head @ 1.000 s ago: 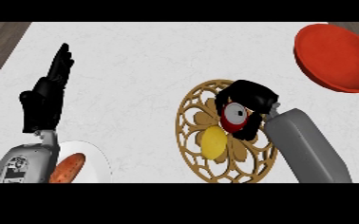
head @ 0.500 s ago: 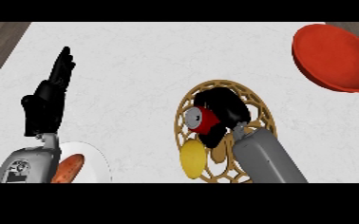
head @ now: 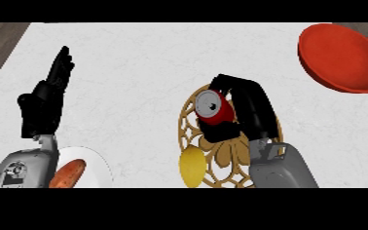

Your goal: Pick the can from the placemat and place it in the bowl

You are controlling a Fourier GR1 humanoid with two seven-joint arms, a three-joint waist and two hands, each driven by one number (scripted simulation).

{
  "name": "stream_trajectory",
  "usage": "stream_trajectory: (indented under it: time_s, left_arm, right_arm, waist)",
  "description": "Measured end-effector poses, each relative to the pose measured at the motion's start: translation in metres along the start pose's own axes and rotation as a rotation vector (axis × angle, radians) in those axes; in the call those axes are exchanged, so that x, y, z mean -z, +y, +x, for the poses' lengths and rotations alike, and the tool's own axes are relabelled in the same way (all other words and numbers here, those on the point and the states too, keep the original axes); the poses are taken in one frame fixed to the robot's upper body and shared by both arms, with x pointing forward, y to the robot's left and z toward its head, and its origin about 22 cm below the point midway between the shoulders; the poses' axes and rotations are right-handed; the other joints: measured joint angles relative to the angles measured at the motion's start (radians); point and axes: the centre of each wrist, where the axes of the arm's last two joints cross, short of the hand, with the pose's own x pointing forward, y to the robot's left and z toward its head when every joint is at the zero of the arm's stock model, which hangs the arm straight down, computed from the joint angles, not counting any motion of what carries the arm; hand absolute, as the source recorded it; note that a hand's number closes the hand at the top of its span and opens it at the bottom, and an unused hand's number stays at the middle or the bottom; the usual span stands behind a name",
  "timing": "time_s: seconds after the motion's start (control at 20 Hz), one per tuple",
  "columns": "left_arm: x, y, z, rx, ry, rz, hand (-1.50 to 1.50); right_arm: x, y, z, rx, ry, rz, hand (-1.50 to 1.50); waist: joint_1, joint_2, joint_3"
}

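A red can [head: 215, 108] with a silver lid lies tilted in my right hand [head: 248, 108], whose fingers and thumb curl round it. The can is over the upper part of the round gold openwork placemat [head: 230, 156]. The red bowl [head: 336, 57] stands at the counter's upper right, apart from the hand and cut off by the view's edge. My left hand [head: 45, 102] stays open at the left, fingers pointing up, holding nothing.
A yellow round object [head: 191, 166] lies at the placemat's lower left edge. A white plate [head: 97, 168] with an orange-brown food item [head: 67, 173] sits at the lower left, beside my left forearm. White counter stretches between the hands and toward the bowl.
My right hand with the can has shifted from low on the placemat up and to the right, and the can's lid now faces up-left. The left hand has barely moved.
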Motion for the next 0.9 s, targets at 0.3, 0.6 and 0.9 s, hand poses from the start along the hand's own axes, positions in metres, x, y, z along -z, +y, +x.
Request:
stream_trajectory:
  time_s: [0.3,0.6,0.9]
  left_arm:
    - [0.001,-0.007,0.003,0.001,-0.011,0.002,0.00]
    - [-0.004,0.003,0.002,-0.004,-0.014,-0.002,0.00]
    - [-0.002,-0.004,0.007,-0.003,-0.025,-0.006,0.00]
  right_arm:
    - [-0.008,-0.048,-0.009,-0.014,0.098,-0.193,1.50]
    - [0.009,-0.091,-0.045,0.028,0.162,-0.327,1.50]
    - [0.037,-0.131,-0.096,0.058,0.192,-0.452,1.50]
  waist:
    - [0.004,0.003,0.000]
    - [0.015,0.006,0.001]
    - [0.021,0.009,0.001]
